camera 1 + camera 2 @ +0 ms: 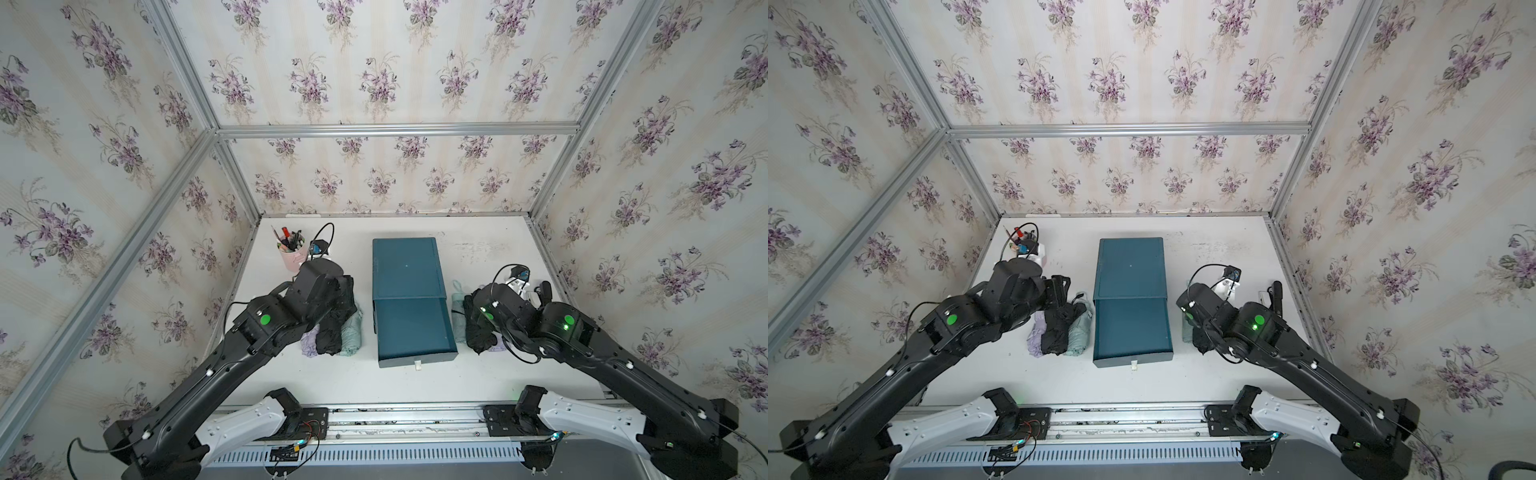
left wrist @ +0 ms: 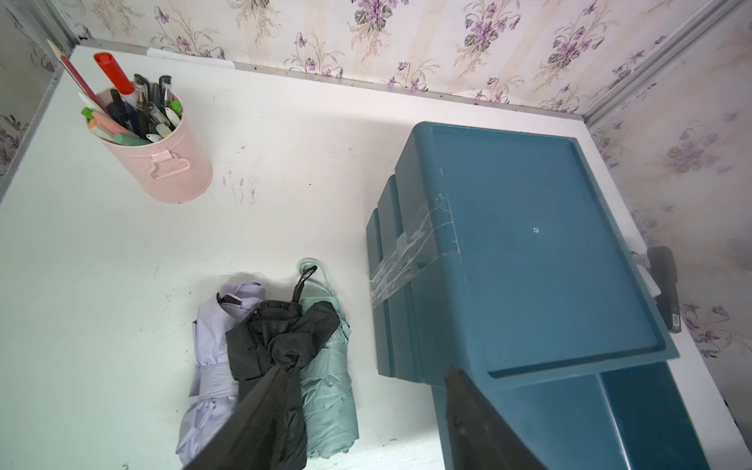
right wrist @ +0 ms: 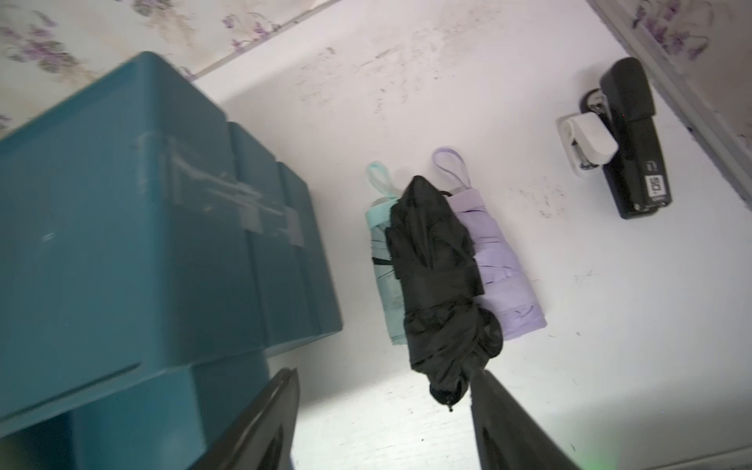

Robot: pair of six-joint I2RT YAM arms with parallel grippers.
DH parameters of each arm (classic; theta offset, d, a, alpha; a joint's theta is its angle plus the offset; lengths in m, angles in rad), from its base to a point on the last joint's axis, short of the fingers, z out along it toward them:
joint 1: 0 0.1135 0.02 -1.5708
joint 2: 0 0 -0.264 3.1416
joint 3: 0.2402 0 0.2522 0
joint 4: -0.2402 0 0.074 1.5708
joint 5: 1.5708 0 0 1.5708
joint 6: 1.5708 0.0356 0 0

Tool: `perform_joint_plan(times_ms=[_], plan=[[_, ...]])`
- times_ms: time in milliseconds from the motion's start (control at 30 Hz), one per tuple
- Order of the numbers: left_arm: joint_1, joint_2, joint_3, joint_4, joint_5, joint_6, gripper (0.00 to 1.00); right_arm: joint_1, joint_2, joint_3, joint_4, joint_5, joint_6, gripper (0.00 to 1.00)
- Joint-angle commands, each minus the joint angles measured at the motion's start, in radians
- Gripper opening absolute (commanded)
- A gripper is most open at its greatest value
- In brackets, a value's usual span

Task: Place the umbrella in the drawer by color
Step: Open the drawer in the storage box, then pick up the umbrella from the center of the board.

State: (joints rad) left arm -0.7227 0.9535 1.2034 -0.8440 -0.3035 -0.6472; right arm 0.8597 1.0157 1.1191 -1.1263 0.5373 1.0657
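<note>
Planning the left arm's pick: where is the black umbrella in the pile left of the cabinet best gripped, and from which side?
Take the black umbrella at mid-body, probably from straight above, jaws spanning its width. It lies uppermost, lengthwise over the lilac umbrella and the mint umbrella, so its flanks stand exposed, while a sideways approach would hit those neighbours.

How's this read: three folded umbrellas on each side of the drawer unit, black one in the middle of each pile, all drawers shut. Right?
No, one drawer is open: both top views show the top drawer pulled out toward the robot. The rest holds: left pile and right pile each have three umbrellas, black in the middle.
</note>
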Motion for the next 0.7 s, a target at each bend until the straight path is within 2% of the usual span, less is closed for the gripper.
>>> perform_joint_plan(times_ms=[0, 100, 200, 300, 433, 567, 667], plan=[[-0.001, -0.083, -0.059, 0.019, -0.041, 0.052, 0.59, -0.052, 0.070, -0.013, -0.036, -0.025, 0.002, 0.82], [0.000, -0.187, -0.154, 0.020, -0.106, 0.028, 0.64, -0.053, 0.119, -0.044, 0.004, 0.004, -0.004, 0.85], [0.000, -0.285, -0.255, 0.041, -0.150, -0.036, 0.71, -0.053, 0.094, -0.109, 0.091, 0.039, -0.013, 0.85], [0.002, -0.331, -0.302, 0.064, -0.086, -0.020, 0.70, -0.053, 0.027, -0.183, 0.156, 0.073, -0.026, 0.84], [0.002, -0.304, -0.278, -0.020, -0.012, -0.031, 0.71, -0.082, -0.023, -0.252, 0.220, 0.030, -0.106, 0.83], [0.002, -0.276, -0.294, -0.021, 0.100, -0.006, 0.70, -0.143, -0.010, -0.293, 0.300, -0.115, -0.220, 0.78], [0.002, -0.289, -0.333, 0.025, 0.161, -0.003, 0.69, -0.185, 0.020, -0.309, 0.315, -0.145, -0.251, 0.78]])
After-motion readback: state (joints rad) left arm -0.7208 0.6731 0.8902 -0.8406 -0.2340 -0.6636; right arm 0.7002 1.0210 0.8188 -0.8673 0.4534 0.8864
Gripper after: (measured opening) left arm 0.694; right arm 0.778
